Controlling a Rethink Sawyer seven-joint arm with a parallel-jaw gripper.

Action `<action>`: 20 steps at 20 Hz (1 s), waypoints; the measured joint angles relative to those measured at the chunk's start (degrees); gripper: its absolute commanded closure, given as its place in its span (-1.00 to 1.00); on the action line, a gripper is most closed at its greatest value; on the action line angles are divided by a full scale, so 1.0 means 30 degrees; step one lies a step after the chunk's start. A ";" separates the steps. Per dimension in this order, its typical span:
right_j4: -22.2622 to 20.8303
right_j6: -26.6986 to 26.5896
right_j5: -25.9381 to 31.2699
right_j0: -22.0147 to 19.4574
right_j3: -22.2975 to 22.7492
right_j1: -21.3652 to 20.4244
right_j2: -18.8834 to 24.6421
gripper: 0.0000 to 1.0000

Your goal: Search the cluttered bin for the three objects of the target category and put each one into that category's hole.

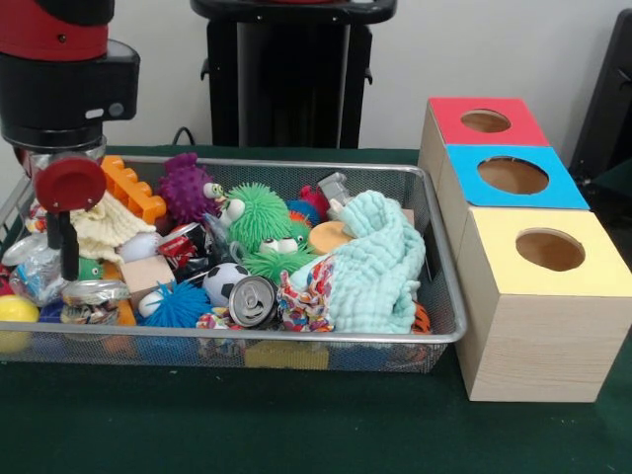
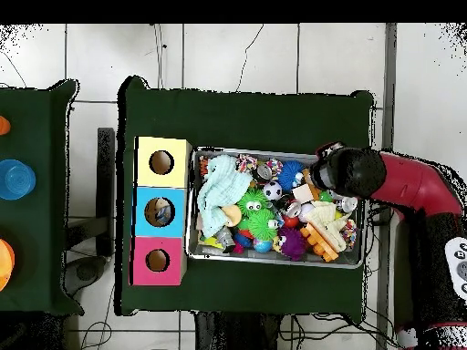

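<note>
The arm hangs over the end of the bin [image 1: 434,326] farthest from the boxes, its gripper [image 1: 67,265] down among the clutter, so this looks like the search-and-pick step; I cannot tell whether it is wide or narrow, or holding anything. A crinkly clear bottle [image 1: 91,299] lies just under it and another [image 1: 35,269] beside, near that end's rim. The next move calls for a clean grasp before any lift and carry along the whole bin to the red box's hole [image 1: 485,120] at the desk's far corner, past the can [image 1: 252,300], cloth [image 1: 373,269] and fuzzy toys [image 1: 259,219].
</note>
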 measured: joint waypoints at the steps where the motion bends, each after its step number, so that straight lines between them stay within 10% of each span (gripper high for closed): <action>1: 0.0012 0.0000 0.0000 0.0000 0.0019 -0.0106 -0.0003 -1.00; 20: -0.0071 0.0000 -0.1042 0.0673 0.2337 -0.0660 -0.1325 -1.00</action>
